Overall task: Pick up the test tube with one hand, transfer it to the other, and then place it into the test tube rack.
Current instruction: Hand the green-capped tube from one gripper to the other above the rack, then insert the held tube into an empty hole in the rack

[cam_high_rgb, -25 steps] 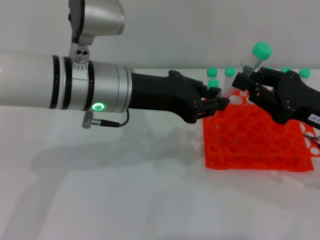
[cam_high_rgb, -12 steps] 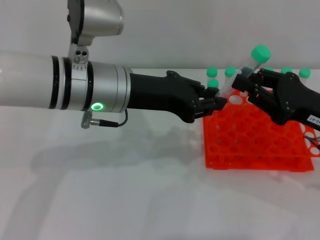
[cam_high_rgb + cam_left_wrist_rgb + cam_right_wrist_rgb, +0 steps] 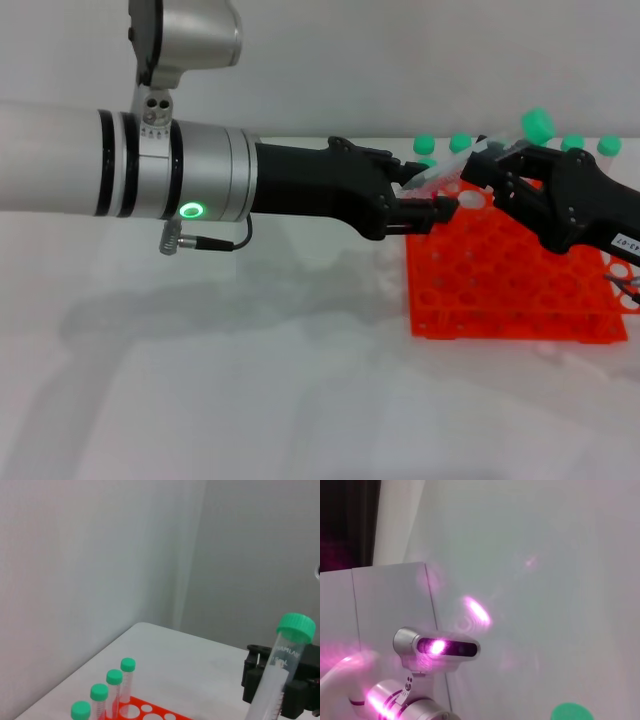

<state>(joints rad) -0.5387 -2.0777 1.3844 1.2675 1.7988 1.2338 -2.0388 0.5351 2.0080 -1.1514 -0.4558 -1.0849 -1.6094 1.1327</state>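
The test tube [image 3: 450,172], clear with a green cap, lies at a low slant above the back left corner of the orange-red test tube rack [image 3: 500,290]. My left gripper [image 3: 420,190], on the silver-white banded arm, is opening at the tube's lower end. My right gripper [image 3: 490,168], black with a white label, is closed around the tube just below the cap. In the left wrist view the tube [image 3: 280,670] rises in front of the right gripper's fingers [image 3: 300,695]. In the right wrist view only the green cap [image 3: 571,712] shows.
Several other green-capped tubes [image 3: 460,143] stand along the rack's back row; four show in the left wrist view [image 3: 113,690] above the rack's edge [image 3: 150,715]. The white table [image 3: 250,380] stretches left and in front of the rack. A grey wall stands behind.
The tube has tipped from a steeper slant to a low slant, its cap moving right and down toward the right gripper. The left arm has shifted slightly left.
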